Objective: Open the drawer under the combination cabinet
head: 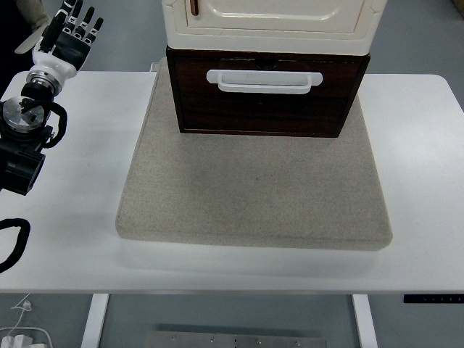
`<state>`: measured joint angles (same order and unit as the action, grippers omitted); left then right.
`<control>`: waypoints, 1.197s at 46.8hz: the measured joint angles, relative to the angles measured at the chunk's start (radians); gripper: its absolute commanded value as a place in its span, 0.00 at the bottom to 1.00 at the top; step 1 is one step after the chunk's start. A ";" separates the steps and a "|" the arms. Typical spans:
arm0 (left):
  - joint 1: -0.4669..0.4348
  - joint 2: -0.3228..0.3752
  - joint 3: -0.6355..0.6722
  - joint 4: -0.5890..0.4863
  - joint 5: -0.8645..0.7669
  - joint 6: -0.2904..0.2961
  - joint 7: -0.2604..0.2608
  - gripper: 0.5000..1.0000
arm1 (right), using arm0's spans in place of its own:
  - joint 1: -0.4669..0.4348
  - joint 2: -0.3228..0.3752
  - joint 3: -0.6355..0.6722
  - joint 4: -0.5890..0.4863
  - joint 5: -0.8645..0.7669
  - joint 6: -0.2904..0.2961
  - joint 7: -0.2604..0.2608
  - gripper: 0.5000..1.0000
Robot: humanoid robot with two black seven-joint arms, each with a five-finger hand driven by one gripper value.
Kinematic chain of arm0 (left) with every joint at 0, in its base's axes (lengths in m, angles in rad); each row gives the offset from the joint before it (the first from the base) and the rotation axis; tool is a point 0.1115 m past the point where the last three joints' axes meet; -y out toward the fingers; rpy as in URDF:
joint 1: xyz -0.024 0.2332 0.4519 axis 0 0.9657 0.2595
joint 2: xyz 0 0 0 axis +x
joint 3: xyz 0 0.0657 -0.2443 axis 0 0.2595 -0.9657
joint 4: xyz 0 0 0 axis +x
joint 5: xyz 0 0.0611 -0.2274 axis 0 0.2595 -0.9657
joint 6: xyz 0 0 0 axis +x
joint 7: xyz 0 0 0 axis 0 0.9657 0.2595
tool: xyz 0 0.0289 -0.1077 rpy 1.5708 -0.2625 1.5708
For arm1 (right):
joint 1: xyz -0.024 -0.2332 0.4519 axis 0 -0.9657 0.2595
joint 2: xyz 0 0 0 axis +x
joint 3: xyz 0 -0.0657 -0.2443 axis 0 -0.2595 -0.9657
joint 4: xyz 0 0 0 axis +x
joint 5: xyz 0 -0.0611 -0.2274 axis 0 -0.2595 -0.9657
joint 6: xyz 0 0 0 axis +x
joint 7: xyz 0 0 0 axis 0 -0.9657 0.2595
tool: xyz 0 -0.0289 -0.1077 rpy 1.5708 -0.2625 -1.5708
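- We take the grey mat [254, 192] as our landmark; it lies on the white bench [420, 159] and covers most of the bench's middle.
- On the far part of the mat stands the combination cabinet [268, 18], a cream upper body with a panelled front, cut off by the top of the view.
- Directly beneath that cream body sits the dark brown drawer [264, 109], resting on the mat, its front facing the near edge of the mat.
- A white bar handle [264, 81] runs across the upper part of the drawer front. The front sits about flush with the cream body above.
- Our left hand [69, 36] is raised well to the left of the mat, beyond its far left corner, near the bench's far left edge.
- Its fingers [87, 20] are spread and extended upward, relaxed, with nothing in them and nothing touching them.
- The left arm [25, 138] comes in below the hand, left of the mat, over the bench.
- A black cable loop [14, 243] lies left of the mat's near left corner.
- Nothing touches the drawer or its handle.
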<state>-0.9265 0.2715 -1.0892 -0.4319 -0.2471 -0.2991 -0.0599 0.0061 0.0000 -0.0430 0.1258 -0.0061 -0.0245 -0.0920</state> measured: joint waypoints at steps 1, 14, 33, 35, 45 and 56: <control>0.000 0.000 0.000 0.000 0.000 0.000 0.000 1.00 | 0.000 0.000 0.000 0.000 0.000 0.000 0.000 0.86; 0.000 0.000 0.001 0.004 -0.001 0.000 0.000 1.00 | 0.000 0.000 0.000 0.000 0.000 0.000 0.000 0.86; -0.013 0.055 0.011 0.000 0.003 -0.020 0.005 1.00 | 0.000 0.000 0.000 0.000 0.000 0.000 0.000 0.86; -0.016 0.063 0.020 -0.004 0.006 -0.036 0.006 1.00 | 0.000 0.000 0.000 0.000 0.000 0.000 0.000 0.86; -0.032 0.129 0.098 -0.010 0.033 -0.149 0.018 1.00 | 0.000 0.000 0.000 0.000 0.000 0.000 0.000 0.86; -0.039 0.186 0.132 -0.012 0.187 -0.232 0.019 1.00 | 0.000 0.000 0.000 0.000 0.000 0.000 0.000 0.86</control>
<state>-0.9655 0.4570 -0.9576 -0.4437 -0.0596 -0.5311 -0.0411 0.0061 0.0000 -0.0430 0.1258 -0.0061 -0.0245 -0.0921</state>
